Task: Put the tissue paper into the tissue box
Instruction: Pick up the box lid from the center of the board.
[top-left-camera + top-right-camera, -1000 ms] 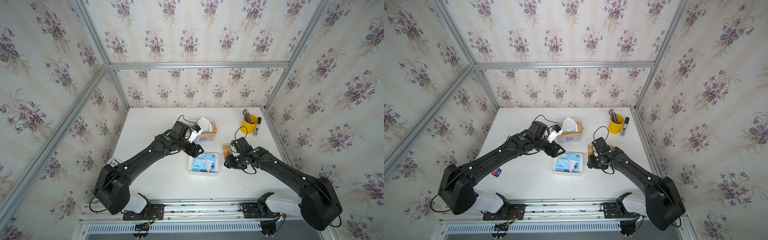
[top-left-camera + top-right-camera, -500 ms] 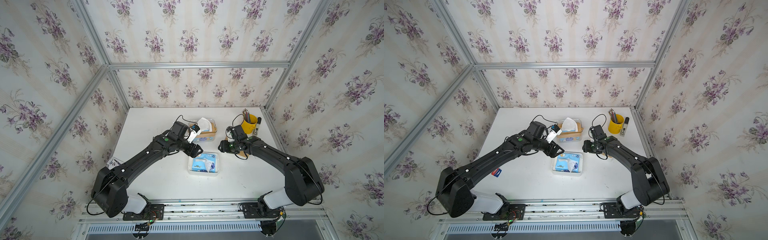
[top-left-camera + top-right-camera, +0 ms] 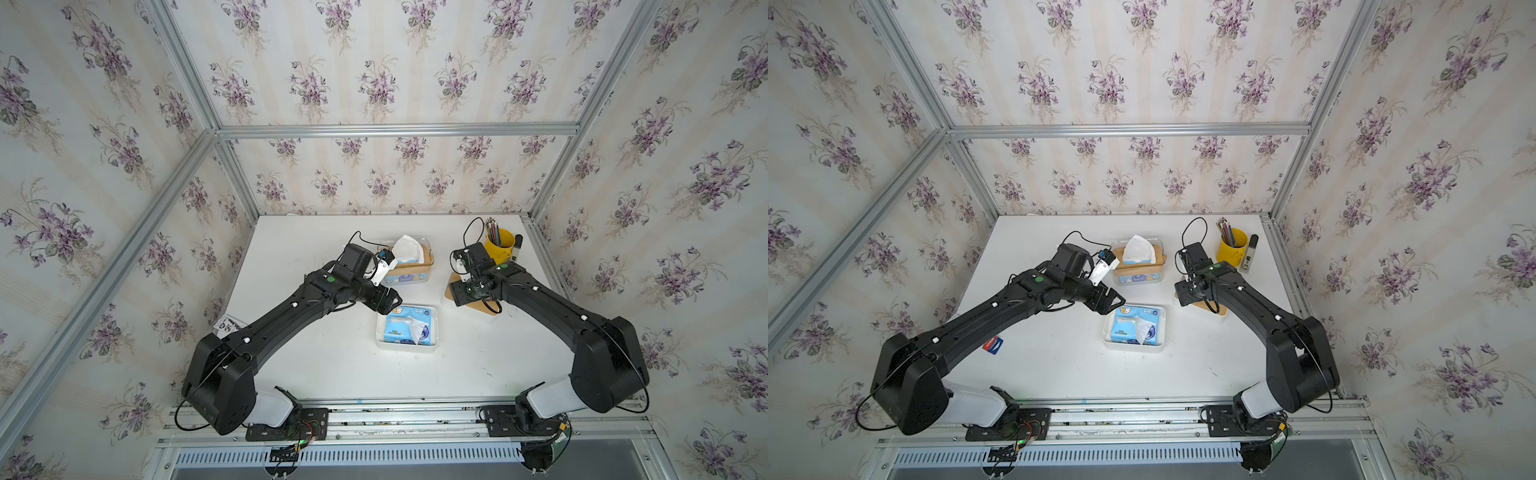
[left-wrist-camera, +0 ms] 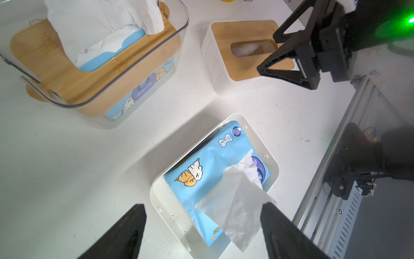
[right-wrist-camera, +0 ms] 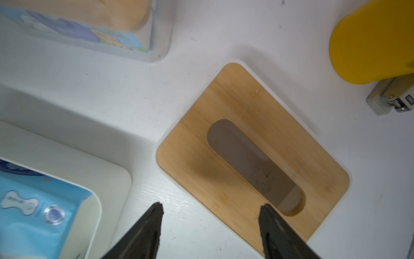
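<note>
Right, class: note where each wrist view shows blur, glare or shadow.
Left wrist view: green glare on the right arm, pack sharp. Right wrist view: clear box blurred, lid sharper, a soft dark shadow on it.

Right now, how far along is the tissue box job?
Done: the blue tissue pack lies in the white tray, one sheet pulled up. In hand: nothing; the left gripper hangs open over the pack, the right gripper open above the bamboo-topped cover. Left: that cover stands apart, so it probably needs lifting onto the tray, sheet through its slot.
</note>
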Controlling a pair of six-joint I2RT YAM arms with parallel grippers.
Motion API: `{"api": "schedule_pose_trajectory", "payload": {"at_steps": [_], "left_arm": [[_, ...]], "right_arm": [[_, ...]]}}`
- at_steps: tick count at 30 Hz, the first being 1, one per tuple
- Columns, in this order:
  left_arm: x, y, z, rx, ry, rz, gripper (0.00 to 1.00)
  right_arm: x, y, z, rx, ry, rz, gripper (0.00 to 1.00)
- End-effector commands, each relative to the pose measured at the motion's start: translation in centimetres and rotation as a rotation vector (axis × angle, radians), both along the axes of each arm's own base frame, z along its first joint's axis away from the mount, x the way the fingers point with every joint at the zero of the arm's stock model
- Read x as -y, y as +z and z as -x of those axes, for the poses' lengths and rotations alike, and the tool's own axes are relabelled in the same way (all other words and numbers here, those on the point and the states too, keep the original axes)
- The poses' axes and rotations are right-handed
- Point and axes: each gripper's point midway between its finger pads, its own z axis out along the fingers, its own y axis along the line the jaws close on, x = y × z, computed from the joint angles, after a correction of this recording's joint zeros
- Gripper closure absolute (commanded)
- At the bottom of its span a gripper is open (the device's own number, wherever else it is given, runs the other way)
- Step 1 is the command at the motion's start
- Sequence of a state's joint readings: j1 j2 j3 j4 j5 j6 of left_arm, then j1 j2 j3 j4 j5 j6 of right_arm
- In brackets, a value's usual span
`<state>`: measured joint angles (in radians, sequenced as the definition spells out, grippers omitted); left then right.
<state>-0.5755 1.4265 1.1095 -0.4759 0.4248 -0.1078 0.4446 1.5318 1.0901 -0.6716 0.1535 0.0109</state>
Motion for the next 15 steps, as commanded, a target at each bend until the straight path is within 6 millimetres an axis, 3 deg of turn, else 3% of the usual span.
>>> {"api": "schedule_pose_trajectory", "payload": {"at_steps": [1, 15], "left_arm": [[0.2, 0.6, -0.2, 0.012, -0.002, 0.018, 0.15], [0.2, 0.7, 0.0, 0.010, -0.019, 0.016, 0.15]], "right_arm": [[1.5, -0.9, -0.1, -0.032, 0.032, 0.133, 0.25], [1.3, -3.7, -0.6, -0.102, 0.117, 0.203, 0.22]]}}
